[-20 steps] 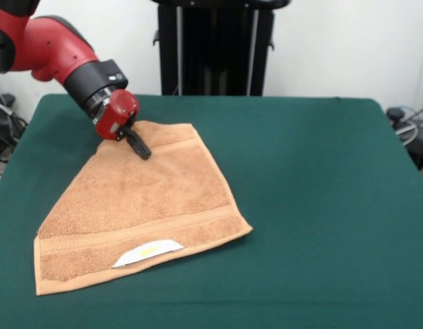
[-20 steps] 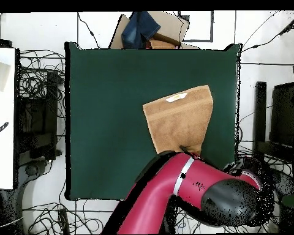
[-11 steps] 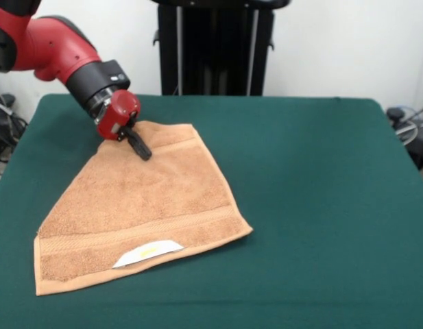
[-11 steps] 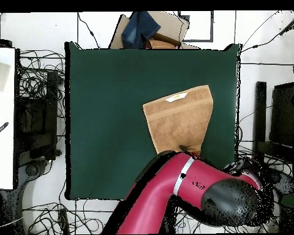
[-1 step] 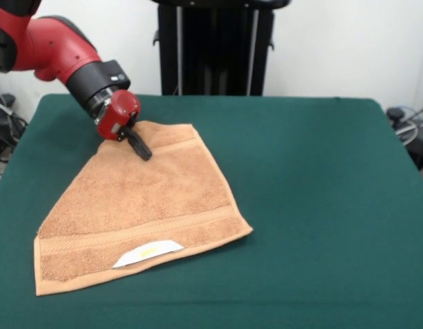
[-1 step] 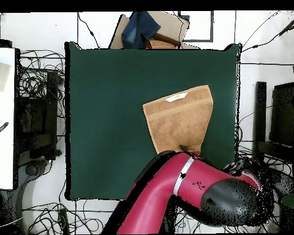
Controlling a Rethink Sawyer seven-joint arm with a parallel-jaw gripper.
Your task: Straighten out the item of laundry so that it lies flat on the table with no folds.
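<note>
Orange-tan towel [image 5: 139, 209] lies on the green table [image 5: 314, 185], one far corner folded in, white label [image 5: 148, 253] at its near hem, gripper [image 5: 139, 149] tip on its far end, closed.

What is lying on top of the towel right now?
A white label near the towel's front hem, and the gripper at its far corner. Whether fabric is pinched there cannot be seen.
</note>
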